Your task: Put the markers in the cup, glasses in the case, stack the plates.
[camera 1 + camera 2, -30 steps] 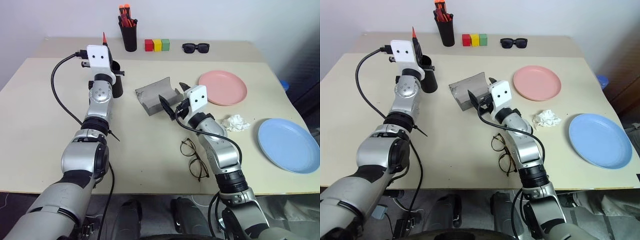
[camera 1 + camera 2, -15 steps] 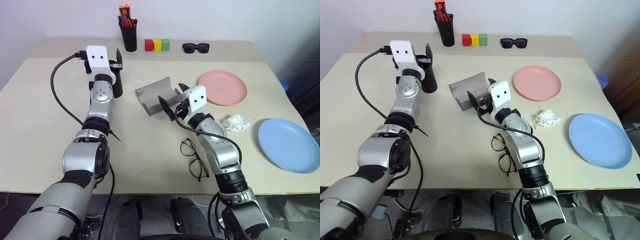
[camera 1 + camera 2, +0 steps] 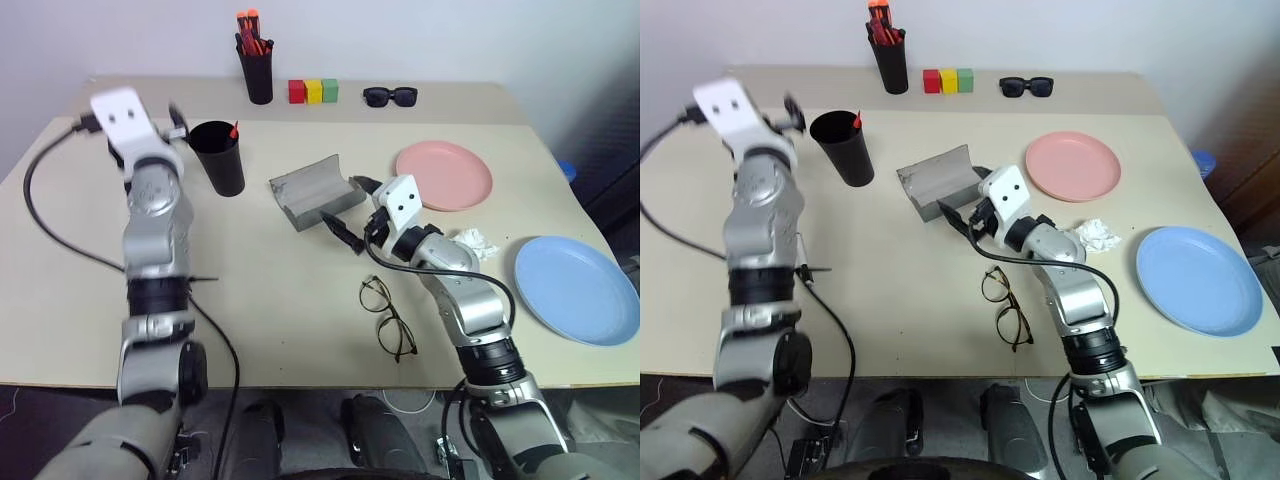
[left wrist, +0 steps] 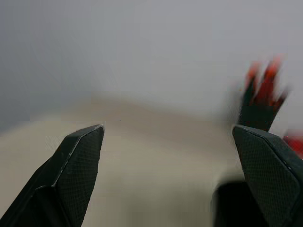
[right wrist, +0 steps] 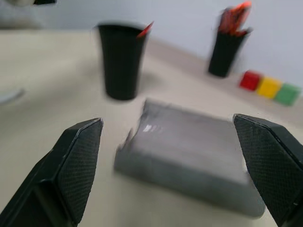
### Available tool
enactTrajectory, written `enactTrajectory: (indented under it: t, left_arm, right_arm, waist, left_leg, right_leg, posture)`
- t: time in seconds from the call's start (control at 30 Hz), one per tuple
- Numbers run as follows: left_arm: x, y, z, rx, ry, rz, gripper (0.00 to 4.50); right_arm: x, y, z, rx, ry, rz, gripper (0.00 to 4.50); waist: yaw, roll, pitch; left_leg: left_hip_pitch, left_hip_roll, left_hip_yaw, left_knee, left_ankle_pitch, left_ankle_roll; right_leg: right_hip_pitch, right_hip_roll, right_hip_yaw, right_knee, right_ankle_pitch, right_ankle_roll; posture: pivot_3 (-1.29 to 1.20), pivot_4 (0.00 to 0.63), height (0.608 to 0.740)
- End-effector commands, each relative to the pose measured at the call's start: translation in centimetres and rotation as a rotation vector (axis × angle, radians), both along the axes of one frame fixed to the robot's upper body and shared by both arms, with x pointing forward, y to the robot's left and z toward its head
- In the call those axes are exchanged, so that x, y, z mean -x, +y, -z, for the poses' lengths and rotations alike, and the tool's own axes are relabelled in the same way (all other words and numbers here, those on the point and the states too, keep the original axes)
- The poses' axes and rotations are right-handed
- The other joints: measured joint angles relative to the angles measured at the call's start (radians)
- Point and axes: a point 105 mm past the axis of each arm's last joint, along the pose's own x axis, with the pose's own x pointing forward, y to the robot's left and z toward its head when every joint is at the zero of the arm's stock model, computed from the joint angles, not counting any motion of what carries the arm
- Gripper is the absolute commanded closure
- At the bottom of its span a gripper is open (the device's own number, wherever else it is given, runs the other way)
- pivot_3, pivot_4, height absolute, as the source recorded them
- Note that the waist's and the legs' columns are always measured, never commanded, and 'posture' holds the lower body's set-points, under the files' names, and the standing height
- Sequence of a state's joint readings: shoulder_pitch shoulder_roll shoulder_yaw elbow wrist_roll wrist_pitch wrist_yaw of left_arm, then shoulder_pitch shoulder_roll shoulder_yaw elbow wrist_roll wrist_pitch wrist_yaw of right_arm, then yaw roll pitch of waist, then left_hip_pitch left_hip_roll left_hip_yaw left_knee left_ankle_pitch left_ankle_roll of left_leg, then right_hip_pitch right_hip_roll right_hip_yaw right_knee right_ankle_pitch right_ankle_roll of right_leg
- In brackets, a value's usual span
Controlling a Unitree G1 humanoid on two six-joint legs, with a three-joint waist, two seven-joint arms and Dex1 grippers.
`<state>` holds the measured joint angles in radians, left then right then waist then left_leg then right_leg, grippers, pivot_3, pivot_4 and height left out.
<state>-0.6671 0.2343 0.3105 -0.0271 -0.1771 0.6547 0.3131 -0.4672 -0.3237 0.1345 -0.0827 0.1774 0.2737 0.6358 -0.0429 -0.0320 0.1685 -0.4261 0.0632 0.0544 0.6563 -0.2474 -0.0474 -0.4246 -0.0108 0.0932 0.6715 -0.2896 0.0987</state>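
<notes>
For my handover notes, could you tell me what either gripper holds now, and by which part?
Nothing: the left gripper and right gripper are both open and empty.

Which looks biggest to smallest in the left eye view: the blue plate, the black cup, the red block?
1. Light blue round plastic plate, though it lies nearer the camera than the others.
2. Tall matte black plastic cup.
3. Small red block, farthest back, so it may look extra small.
</notes>
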Motion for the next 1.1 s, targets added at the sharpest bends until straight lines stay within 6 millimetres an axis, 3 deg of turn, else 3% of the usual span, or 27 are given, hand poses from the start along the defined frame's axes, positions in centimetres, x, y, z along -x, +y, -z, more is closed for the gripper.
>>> enactTrajectory:
  t: [0.03,0.23,0.37,0.47,0.67,0.7,0.83,0.93,1.03,1.1]
  left_arm:
    - [3.1,-0.8,1.5,-0.003,0.221,0.015,0.08]
    - [6.9,-1.3,6.3,0.041,0.578,-0.002,0.08]
    - [7.7,-1.6,8.6,0.123,0.653,0.012,0.08]
    - [7.8,-1.6,9.8,0.197,0.683,0.014,0.95]
    - [7.5,-1.3,10.5,0.286,0.699,0.016,4.05]
    - [7.3,-1.3,10.1,0.285,0.679,0.019,4.43]
    - [5.4,-0.3,5.7,0.196,0.404,-0.004,4.43]
    - [4.0,0.4,0.9,0.157,0.108,0.026,4.43]
    - [3.0,0.2,-3.9,-0.048,-0.109,0.042,4.43]
    - [1.8,-0.6,-5.8,-0.172,-0.171,0.056,4.43]
  right_arm:
    - [1.8,-0.2,0.0,0.076,0.017,-0.142,0.00]
    - [2.4,-1.9,1.4,0.173,0.074,-0.214,0.00]
    - [2.0,-2.0,1.5,0.178,0.066,-0.204,0.00]
    - [2.1,-1.7,1.6,0.169,0.063,-0.203,0.00]
    - [2.5,-1.5,2.2,0.159,0.066,-0.195,0.00]
    - [2.6,-1.4,2.2,0.155,0.066,-0.192,0.00]
    - [2.3,-1.3,2.1,0.143,0.058,-0.177,0.00]
    - [1.1,-1.0,1.2,0.084,0.015,-0.094,0.00]
    - [-0.7,-0.6,-0.4,-0.067,-0.022,0.058,0.00]
    - [-1.5,0.0,-0.9,-0.150,-0.023,0.137,0.00]
  waist:
    - [0.004,0.000,0.000]
    - [0.001,-0.001,0.000]
    - [-0.001,-0.001,0.000]
    - [0.001,-0.001,0.000]
    - [0.001,0.001,0.000]
    - [0.001,0.001,0.000]
    - [0.001,0.000,0.000]
    - [0.001,-0.001,0.000]
    - [0.001,-0.001,0.000]
    - [0.003,-0.001,0.000]
  left_leg:
    - [-0.001,0.000,-0.002,0.002,0.000,0.000]
    - [0.002,-0.001,-0.007,0.007,0.000,0.000]
    - [0.003,-0.001,-0.009,0.007,0.000,0.000]
    - [0.003,-0.001,-0.009,0.007,0.000,0.000]
    - [0.007,-0.001,-0.009,0.006,0.000,0.000]
    - [0.008,-0.001,-0.009,0.006,0.000,0.000]
    - [0.010,-0.001,-0.009,0.006,0.000,0.000]
    - [0.009,-0.001,-0.010,0.005,0.000,0.000]
    - [0.009,0.000,-0.009,0.005,0.000,0.000]
    - [0.009,0.000,-0.009,0.005,0.000,0.000]
  right_leg:
    - [0.001,0.000,-0.002,0.001,0.000,0.000]
    - [0.007,0.000,-0.005,0.001,0.000,0.000]
    - [0.009,0.000,-0.007,0.001,0.000,0.000]
    - [0.010,0.000,-0.007,0.001,0.000,0.000]
    - [0.013,0.000,-0.007,0.000,0.000,0.000]
    - [0.014,0.000,-0.007,0.000,0.000,0.000]
    - [0.016,0.000,-0.007,-0.001,0.000,0.000]
    - [0.016,0.000,-0.008,-0.001,0.000,-0.001]
    - [0.015,0.000,-0.008,-0.002,0.001,-0.001]
    - [0.015,0.000,-0.008,-0.002,0.001,-0.002]
  posture:
    - [0.00,0.150,0.732]
    - [0.00,0.150,0.732]
    - [0.00,0.150,0.732]
    - [0.00,0.150,0.732]
    - [0.00,0.150,0.732]
    - [0.00,0.150,0.732]
    - [0.00,0.150,0.732]
    - [0.00,0.150,0.732]
    - [0.00,0.150,0.732]
    - [0.00,0.150,0.732]
